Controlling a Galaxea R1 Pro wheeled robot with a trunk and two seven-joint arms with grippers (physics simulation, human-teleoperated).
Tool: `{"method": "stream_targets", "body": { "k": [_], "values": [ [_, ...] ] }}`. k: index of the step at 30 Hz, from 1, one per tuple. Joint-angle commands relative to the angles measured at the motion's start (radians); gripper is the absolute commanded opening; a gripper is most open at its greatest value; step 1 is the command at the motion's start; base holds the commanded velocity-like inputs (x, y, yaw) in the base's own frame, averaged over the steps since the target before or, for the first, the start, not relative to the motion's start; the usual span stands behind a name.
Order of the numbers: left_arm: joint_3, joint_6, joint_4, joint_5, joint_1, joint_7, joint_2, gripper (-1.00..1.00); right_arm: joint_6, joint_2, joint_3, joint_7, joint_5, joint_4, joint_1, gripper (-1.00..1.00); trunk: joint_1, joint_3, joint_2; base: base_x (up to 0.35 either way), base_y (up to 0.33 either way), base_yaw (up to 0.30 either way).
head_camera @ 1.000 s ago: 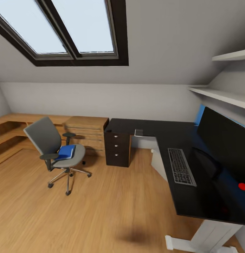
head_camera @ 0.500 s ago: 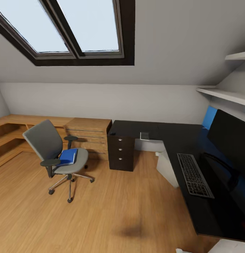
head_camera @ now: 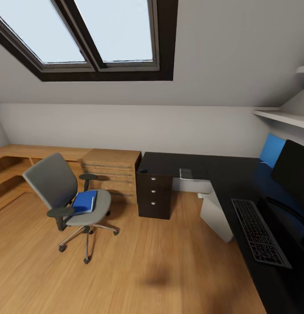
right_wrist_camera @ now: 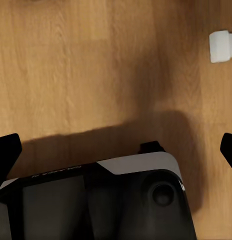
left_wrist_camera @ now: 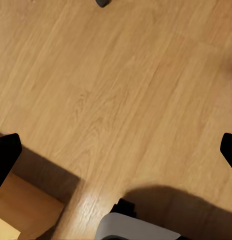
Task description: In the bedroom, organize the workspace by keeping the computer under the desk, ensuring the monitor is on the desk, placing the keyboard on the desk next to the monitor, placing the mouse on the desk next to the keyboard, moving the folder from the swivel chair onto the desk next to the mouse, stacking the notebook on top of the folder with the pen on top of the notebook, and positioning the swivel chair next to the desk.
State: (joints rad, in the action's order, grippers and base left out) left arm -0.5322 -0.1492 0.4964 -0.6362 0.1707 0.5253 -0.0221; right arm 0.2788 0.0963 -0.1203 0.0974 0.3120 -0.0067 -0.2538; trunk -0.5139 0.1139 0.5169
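Two claws, left claw and right claw, each spread wide and empty above the wood floor; beyond, blue folder on the swivel chair seat, well apart from the black bench carrying keyboard beside monitor.

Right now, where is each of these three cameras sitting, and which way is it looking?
Head view: sits on the robot's head, looking forward and down across the bedroom at the chair with the folder, the desk and the keyboard.
Left wrist view: sits on the left arm, pointing down at the floor; dark fingertips at the edges and a bit of the robot's base show.
Right wrist view: sits on the right arm, also pointing down; fingertips and the base show.
Both wrist views share the floor and the base.
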Motion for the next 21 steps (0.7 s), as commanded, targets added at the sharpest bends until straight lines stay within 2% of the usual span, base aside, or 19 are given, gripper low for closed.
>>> {"method": "stream_targets", "body": {
  "k": [1, 21],
  "values": [
    [-0.009, -0.006, 0.001, -0.01, 0.001, 0.005, -0.001, 1.0, 0.003, 0.0, -0.009, 0.004, 0.007, 0.001, -0.001, 1.0, -0.001, 0.002, 0.002, 0.311, 0.111, 0.0],
    [-0.012, -0.005, 0.002, -0.01, 0.001, 0.005, 0.001, 1.0, 0.003, 0.0, -0.009, 0.004, 0.007, 0.001, -0.001, 1.0, -0.001, 0.002, 0.002, 0.312, 0.125, 0.0]
  ]
}}
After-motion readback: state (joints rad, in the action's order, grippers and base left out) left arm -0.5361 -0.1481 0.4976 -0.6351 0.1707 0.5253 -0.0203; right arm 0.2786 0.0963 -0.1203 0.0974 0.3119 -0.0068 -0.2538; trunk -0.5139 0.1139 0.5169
